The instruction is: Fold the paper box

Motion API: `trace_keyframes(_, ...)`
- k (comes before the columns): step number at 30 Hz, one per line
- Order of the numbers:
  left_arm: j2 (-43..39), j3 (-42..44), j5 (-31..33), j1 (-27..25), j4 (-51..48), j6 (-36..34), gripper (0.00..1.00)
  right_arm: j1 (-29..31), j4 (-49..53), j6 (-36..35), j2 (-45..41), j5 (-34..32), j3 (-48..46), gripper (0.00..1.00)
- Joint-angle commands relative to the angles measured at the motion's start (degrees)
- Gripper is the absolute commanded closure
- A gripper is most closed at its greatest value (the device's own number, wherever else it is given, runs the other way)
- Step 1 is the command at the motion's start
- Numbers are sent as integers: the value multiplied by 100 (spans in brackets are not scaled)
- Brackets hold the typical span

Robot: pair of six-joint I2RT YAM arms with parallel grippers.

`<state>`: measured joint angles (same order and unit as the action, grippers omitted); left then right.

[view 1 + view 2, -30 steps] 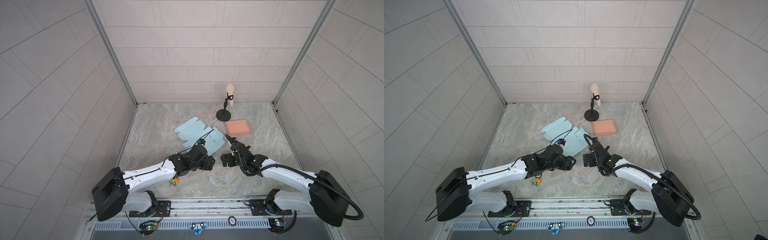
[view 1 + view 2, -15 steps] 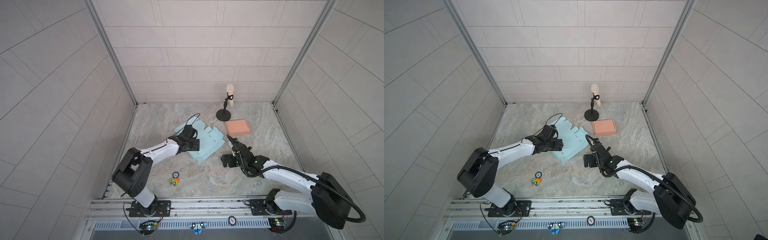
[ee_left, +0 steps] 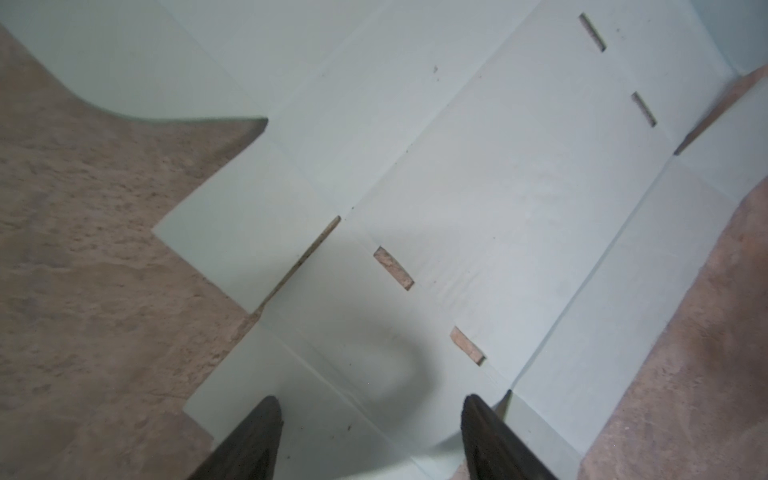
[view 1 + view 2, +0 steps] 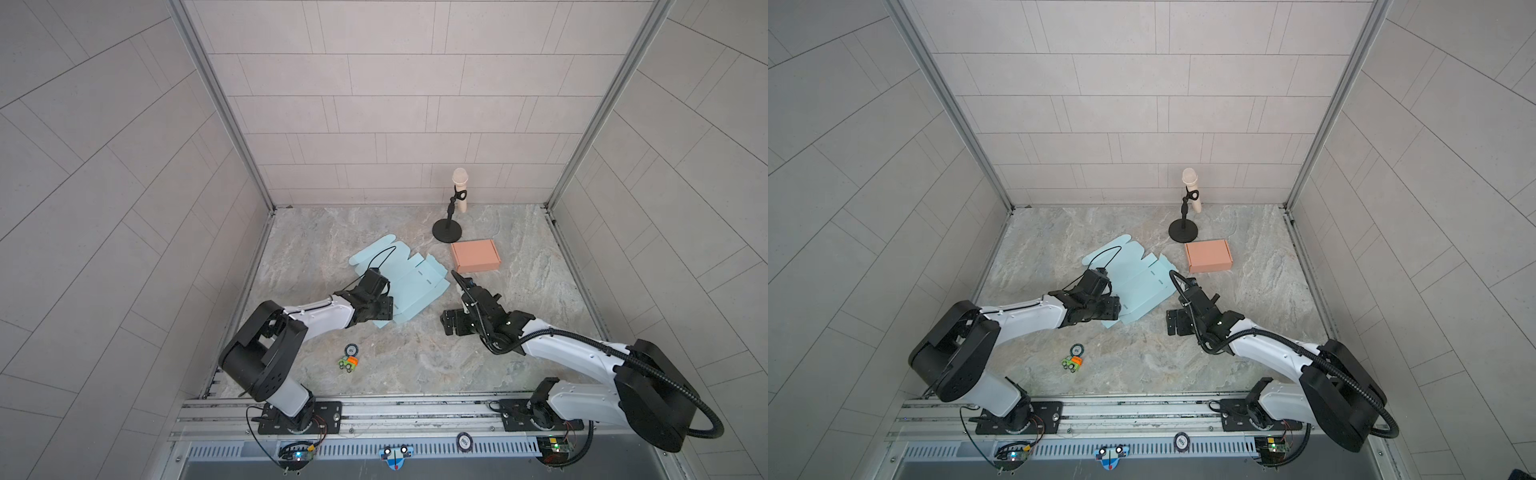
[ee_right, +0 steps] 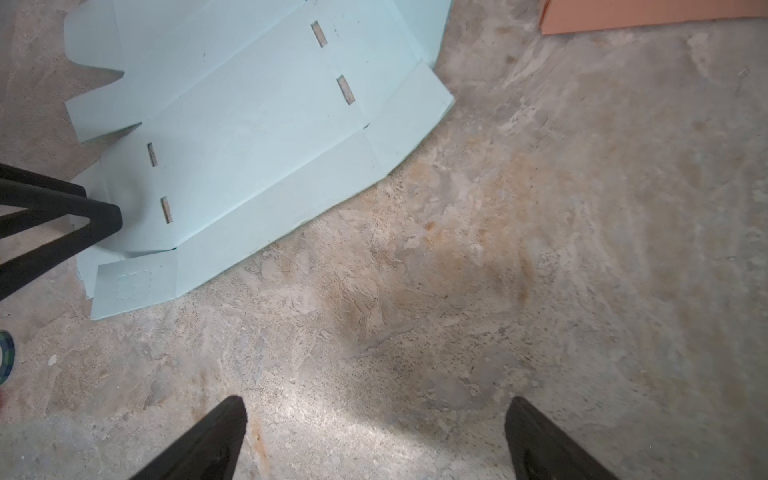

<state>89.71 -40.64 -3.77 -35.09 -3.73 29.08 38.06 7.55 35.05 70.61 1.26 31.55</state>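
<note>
Left arm (image 4: 328, 318) hides near-left corner of flat blue box (image 4: 415, 282) in both top views. Orange box (image 5: 648, 14) cropped in right wrist view. Small toy (image 4: 348, 363): details too small to tell.

Nothing legible in any view. Two candidates, both too small to resolve:
- Round badge (image 4: 464, 441) on the front rail (image 4: 415, 419), 6 o'clock in both top views (image 4: 1181, 441). It has dark characters on a light centre, turned sideways. Can't read them.
- Round disc (image 4: 351, 349) on the floor, just at 12 o'clock of the toy car (image 4: 348, 363). There's a small mark in the middle, possibly digits, unreadable. Same in a top view (image 4: 1076, 350).

Right wrist view catches only the disc's rim (image 5: 5, 357), no characters.
</note>
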Motion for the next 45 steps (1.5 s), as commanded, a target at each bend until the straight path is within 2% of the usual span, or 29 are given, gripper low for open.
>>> trace_keyframes(1, 222, 369, -488, -380, 123, 369, 29, -31, -55, 125, -38, -28, 16, 0)
trace_keyframes(10, -51, 802, -749, -1329, 479, 1228, 30, -156, 85, 105, -220, -117, -35, 0)
trace_keyframes(17, -117, 1004, -851, -2059, 779, 1822, 31, -418, -62, 344, -489, 7, -282, 0)
trace_keyframes(21, -128, 999, -874, -2286, 849, 1921, 31, -619, -241, 466, -549, 203, -367, 0)
trace_keyframes(26, -396, 909, -910, -2325, 841, 1846, 31, -908, -576, 539, -303, 479, -356, 0)
trace_keyframes(31, -792, 689, -857, -2177, 958, 1474, 32, -1028, -832, 555, 53, 695, -174, 3)
trace_keyframes(34, -795, 612, -1246, -1695, 1182, 1327, 32, -1039, -976, 587, 307, 815, -74, 6)
trace_keyframes(39, -883, 192, -889, -921, 674, 607, 31, -1038, -1235, 696, 642, 987, 15, 11)
trace_keyframes(45, -393, -53, -1081, -187, 734, 342, 30, -1040, -1368, 799, 992, 1052, 107, 15)
